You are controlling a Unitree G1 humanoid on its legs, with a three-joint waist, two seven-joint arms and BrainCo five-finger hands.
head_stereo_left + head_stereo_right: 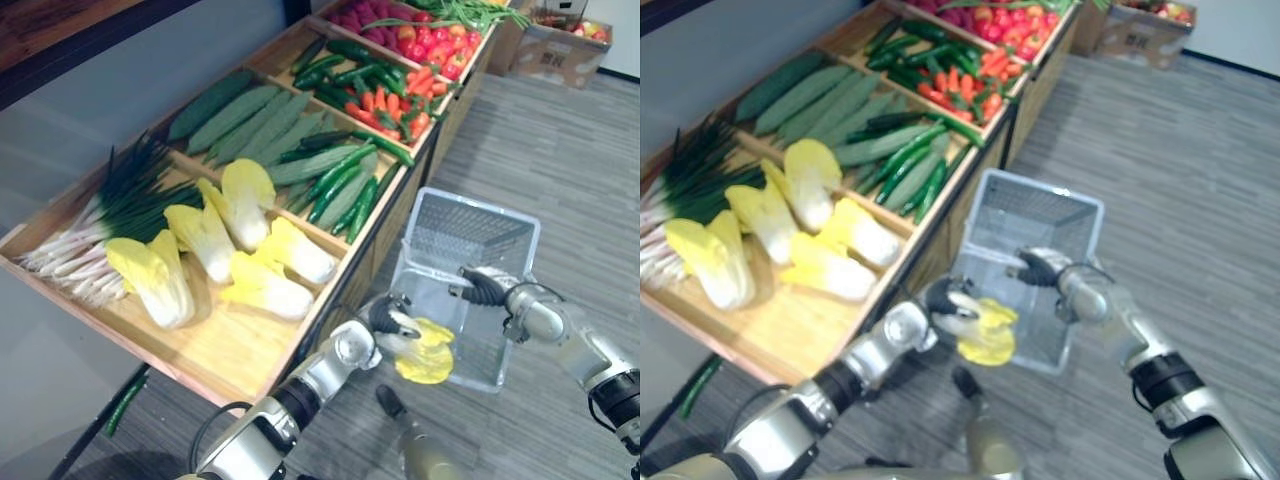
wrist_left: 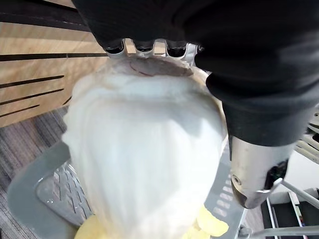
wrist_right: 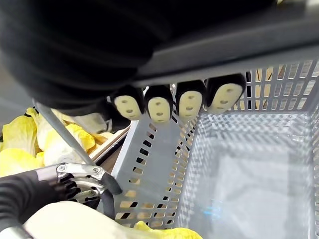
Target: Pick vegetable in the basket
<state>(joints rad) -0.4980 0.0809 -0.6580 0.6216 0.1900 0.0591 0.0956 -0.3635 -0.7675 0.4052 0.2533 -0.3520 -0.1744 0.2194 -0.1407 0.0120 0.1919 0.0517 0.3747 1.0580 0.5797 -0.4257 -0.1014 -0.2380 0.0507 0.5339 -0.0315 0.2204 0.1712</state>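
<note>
**Robot lowers a cabbage into a grey basket beside a produce stand**

Seen from the robot's head, a wooden produce stand (image 1: 225, 350) runs along the left, its compartments holding spring onions (image 1: 110, 210), pale yellow cabbages (image 1: 240, 250) and cucumbers (image 1: 250, 120). To the right of it is a grey perforated plastic basket (image 1: 480, 207), empty inside.

The robot's left hand (image 1: 395, 322) has its fingers (image 2: 144, 47) curled round the white base of one cabbage (image 1: 428, 355). The yellow leaves hang down over the basket's near corner, partly inside the rim. The cabbage is not yet resting on the bottom.

The right hand (image 1: 487, 288) reaches over the basket's middle from the right, and its fingers (image 3: 159, 107) are hooked over a grey bar of the basket (it looks like the handle, judging from the right wrist view).

The step in hand appears to be the placing. To do it well, the left hand should carry the cabbage further towards the basket's middle, so the leaves clear the wall and the right hand. It should then lower the cabbage close to the floor of the basket before the fingers loosen. The right hand needs to keep the basket level and steady throughout. Letting go too high risks tipping the light basket.
</note>
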